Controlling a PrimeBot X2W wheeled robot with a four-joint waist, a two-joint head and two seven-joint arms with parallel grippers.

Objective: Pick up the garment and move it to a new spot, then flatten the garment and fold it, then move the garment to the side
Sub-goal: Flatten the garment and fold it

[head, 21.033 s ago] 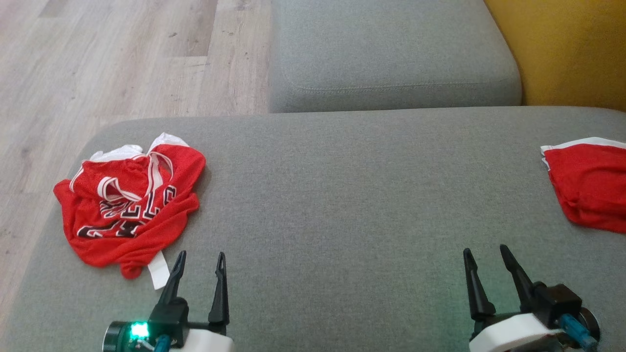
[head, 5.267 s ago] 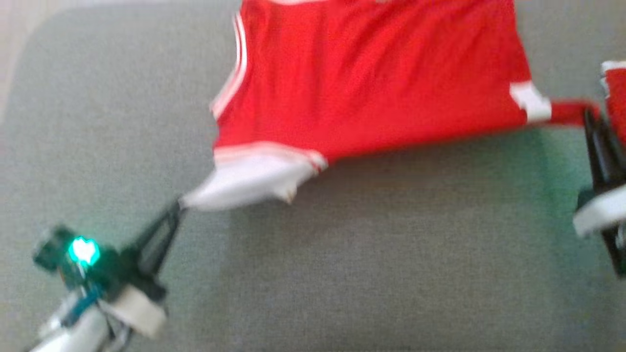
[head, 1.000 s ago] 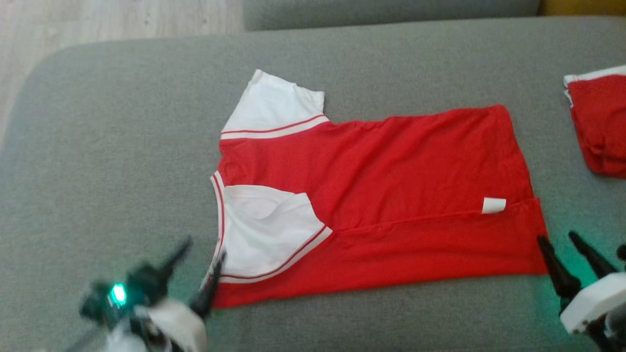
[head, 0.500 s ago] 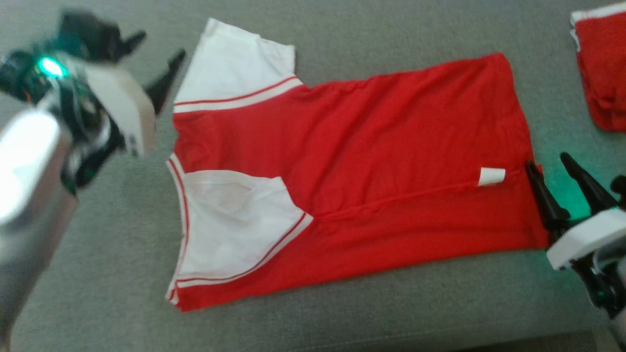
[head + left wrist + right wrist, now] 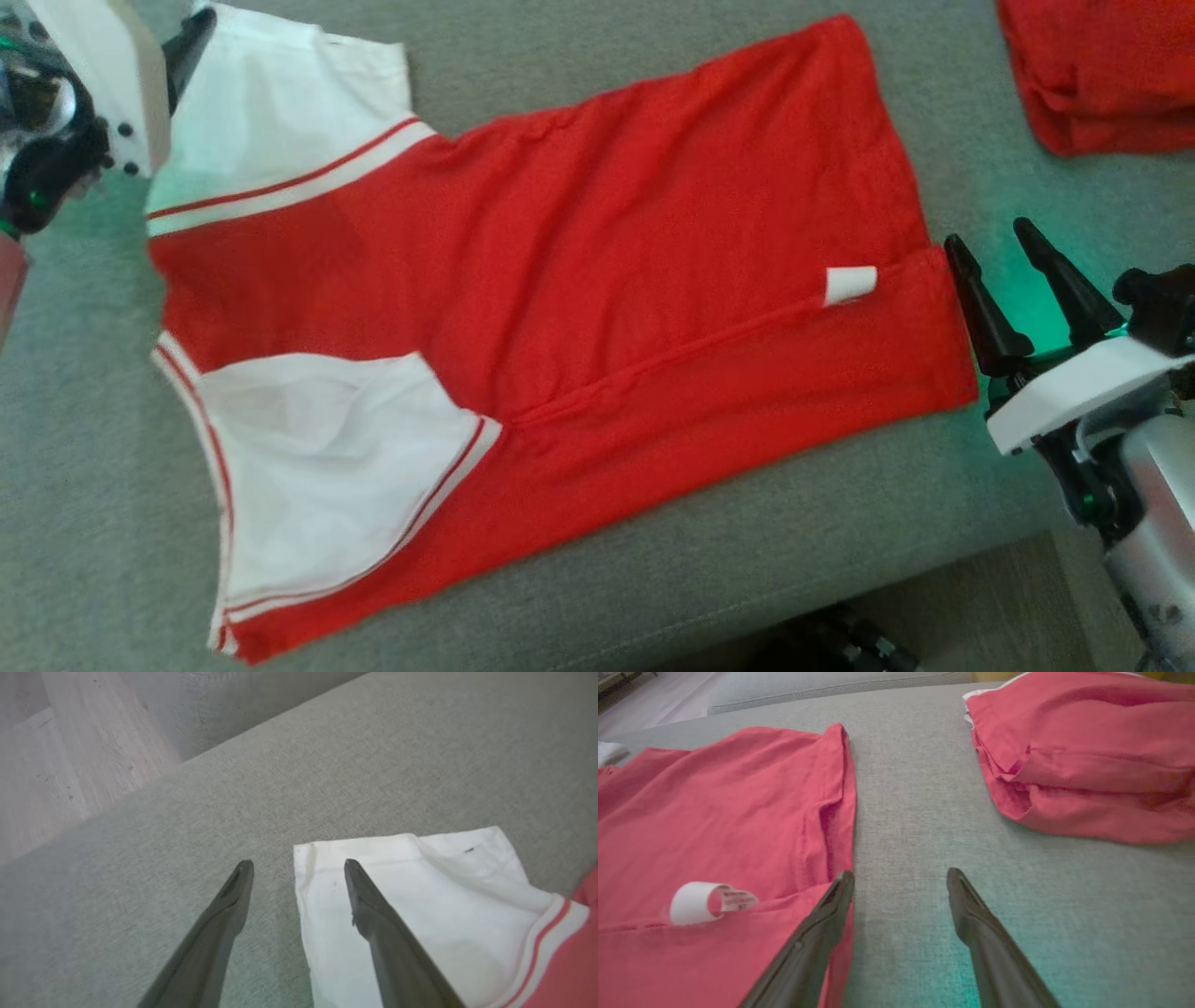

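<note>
The garment, red with white sleeves, lies spread flat on the grey sofa cushion, its near side folded over along a seam. A white label sticks up near the hem. My left gripper is open over the far white sleeve: one finger is above the sleeve's corner, the other above bare cushion. In the head view one of its fingers shows at the top left. My right gripper stands open at the hem's edge, its left finger just over the red cloth, holding nothing.
A second red garment, folded, lies on the cushion to the right of my right gripper. The cushion's front edge and the floor show at the lower right. Wooden floor lies beyond the cushion's left end.
The head camera has shifted. My left gripper has swung from the near sleeve to the far sleeve's corner. My right gripper stays open by the hem, slightly further along it.
</note>
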